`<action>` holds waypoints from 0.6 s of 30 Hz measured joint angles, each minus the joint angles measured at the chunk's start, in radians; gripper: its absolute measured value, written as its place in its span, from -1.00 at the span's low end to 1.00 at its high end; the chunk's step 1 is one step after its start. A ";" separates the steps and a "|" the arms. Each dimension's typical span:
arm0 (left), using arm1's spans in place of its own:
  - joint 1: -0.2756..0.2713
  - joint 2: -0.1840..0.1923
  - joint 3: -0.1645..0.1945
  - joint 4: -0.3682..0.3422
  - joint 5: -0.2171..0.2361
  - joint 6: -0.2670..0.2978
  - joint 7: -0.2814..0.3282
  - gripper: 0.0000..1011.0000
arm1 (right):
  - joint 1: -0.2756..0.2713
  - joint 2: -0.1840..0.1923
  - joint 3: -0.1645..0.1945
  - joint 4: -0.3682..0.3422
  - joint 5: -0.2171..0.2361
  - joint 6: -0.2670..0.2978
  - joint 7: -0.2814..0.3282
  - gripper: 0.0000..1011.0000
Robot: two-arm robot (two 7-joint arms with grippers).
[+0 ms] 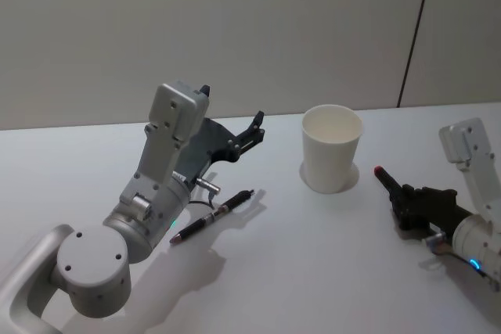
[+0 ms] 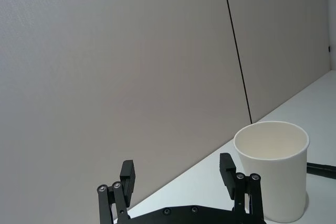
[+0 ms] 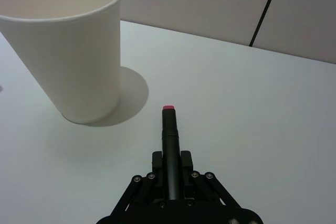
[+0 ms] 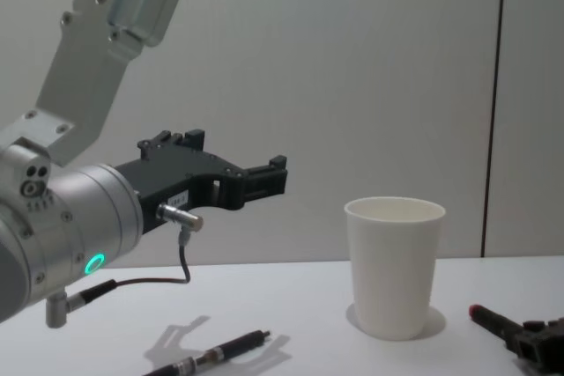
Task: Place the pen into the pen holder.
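I read the right gripper clamped on a black, red-tipped pen near the white tapered paper cup; left gripper aloft, fingers apart.

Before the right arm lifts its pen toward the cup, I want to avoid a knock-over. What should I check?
1. right gripper shut on the red-tipped pen: ok.
2. pen holder upright, mouth unobstructed: ok.
3. Pen tip apart from the holder: ok.
4. left gripper open, raised, not touching the holder: ok.
5. second pen lying flat, left of the holder: ok.
6. Grip firmness: cannot tell.
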 joint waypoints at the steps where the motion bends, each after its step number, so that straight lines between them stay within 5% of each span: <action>1: 0.000 0.000 0.000 0.000 0.000 0.000 0.000 0.98 | 0.000 0.000 0.000 0.000 0.000 0.000 0.000 -0.61; 18: 0.000 0.000 0.000 0.000 0.000 0.000 0.000 0.98 | -0.005 0.002 0.004 -0.001 -0.001 -0.053 -0.003 -0.63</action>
